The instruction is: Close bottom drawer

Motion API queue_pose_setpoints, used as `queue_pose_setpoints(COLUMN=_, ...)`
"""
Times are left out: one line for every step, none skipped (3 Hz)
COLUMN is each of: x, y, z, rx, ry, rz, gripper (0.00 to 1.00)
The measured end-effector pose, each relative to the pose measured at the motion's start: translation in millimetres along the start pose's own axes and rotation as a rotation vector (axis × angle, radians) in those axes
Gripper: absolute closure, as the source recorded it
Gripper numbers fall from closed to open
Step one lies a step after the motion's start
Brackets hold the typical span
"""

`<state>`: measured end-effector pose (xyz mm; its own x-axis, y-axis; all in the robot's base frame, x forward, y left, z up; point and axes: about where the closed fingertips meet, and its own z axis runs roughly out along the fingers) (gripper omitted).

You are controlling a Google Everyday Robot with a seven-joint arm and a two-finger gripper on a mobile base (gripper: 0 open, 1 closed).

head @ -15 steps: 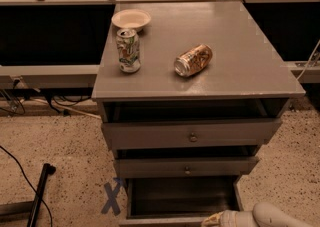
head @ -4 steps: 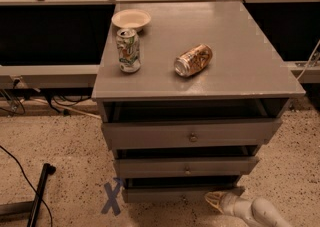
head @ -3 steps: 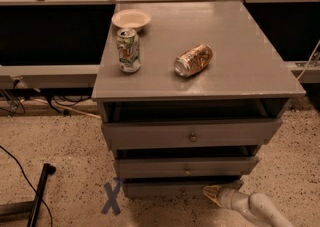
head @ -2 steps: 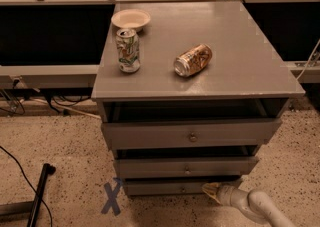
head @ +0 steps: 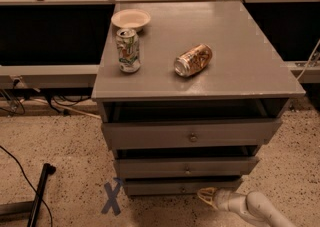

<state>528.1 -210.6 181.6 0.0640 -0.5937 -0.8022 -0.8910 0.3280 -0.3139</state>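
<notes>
The hand (head: 207,197) is being held just in front of the bottom drawer (head: 160,187), by its right end; the hand is closed.

The gripper (head: 206,196) sits just before the bottom drawer (head: 165,187). Up behind it, a tipped can (head: 193,60) rests on the worktop (head: 245,66); farther left stand an upright can (head: 128,50) and, behind that, a bowl (head: 131,19).

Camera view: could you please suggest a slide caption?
Robot hand low by the right end of the grey cabinet's nearly shut bottom drawer.
</notes>
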Motion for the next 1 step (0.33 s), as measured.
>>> queue_pose_setpoints(x=-15.7, y=48.1, z=-8.6, rx=-0.11, ry=0.023, rz=0.014, gripper=1.0)
